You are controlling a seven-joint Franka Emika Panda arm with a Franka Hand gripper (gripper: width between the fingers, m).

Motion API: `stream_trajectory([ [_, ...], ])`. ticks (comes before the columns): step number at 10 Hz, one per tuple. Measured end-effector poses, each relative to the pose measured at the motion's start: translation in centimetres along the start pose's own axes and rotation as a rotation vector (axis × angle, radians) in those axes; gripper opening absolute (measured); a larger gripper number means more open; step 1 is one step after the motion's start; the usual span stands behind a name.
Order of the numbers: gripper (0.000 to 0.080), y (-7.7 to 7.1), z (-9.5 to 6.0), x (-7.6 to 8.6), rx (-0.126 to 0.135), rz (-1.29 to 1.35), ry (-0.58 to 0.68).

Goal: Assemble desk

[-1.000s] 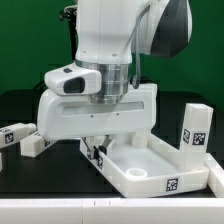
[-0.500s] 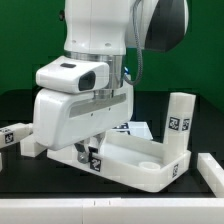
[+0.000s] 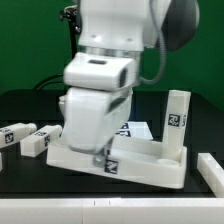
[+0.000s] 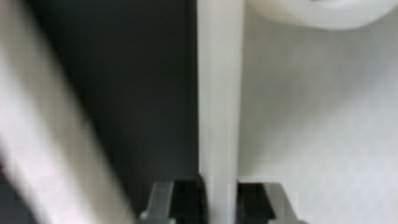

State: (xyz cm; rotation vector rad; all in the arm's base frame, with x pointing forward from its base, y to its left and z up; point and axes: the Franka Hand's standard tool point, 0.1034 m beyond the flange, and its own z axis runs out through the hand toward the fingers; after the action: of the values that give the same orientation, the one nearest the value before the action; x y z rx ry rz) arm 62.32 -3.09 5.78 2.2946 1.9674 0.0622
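Note:
The white desk tabletop (image 3: 140, 165) is held upside down just above the black table, its raised rim facing up. One white tagged leg (image 3: 177, 120) stands upright in its corner socket at the exterior view's right. My gripper (image 3: 103, 152) is down at the tabletop's near rim, mostly hidden by the hand. In the wrist view the thin white rim (image 4: 217, 100) runs between my two dark fingers (image 4: 171, 205), which close on it. A round corner socket (image 4: 329, 15) shows beyond. Two loose legs (image 3: 15, 135) (image 3: 40, 143) lie at the exterior view's left.
A piece of the fixed white frame (image 3: 211, 170) lies at the exterior view's right edge. The marker board (image 3: 133, 129) lies flat behind the tabletop. The arm's big white body hides the table's middle. A green wall stands behind.
The arm has turned and shifted toward the exterior view's right. The tabletop has swung round with it, lifted a little off the table, and the upright leg has moved toward the exterior view's left.

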Motion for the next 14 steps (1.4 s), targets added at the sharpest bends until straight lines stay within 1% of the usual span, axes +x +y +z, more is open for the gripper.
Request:
stream_trajectory([
  [1,0.0058,0.3,0.1,0.3,-0.014,-0.070,0.006],
  [3,0.0058,0.1,0.3,-0.5,-0.009,-0.144,-0.016],
  [5,0.0058,0.1,0.5,-0.4,-0.006,-0.127,-0.017],
  [6,0.0058,0.9,0.2,0.7,-0.008,-0.081,-0.011],
  [7,0.0058,2.1,0.0,1.9,-0.011,-0.060,-0.003],
  [8,0.0058,3.6,0.0,3.3,-0.026,-0.045,0.007],
  [9,0.0058,4.2,0.3,4.3,-0.034,-0.030,0.016],
  [10,0.0058,4.1,0.7,4.9,-0.032,-0.020,0.016],
  [11,0.0059,4.1,0.8,5.1,-0.035,-0.024,0.005],
  [13,0.0059,3.8,0.9,5.0,-0.055,-0.051,-0.009],
  [14,0.0058,3.0,0.8,4.3,-0.042,-0.045,-0.012],
])
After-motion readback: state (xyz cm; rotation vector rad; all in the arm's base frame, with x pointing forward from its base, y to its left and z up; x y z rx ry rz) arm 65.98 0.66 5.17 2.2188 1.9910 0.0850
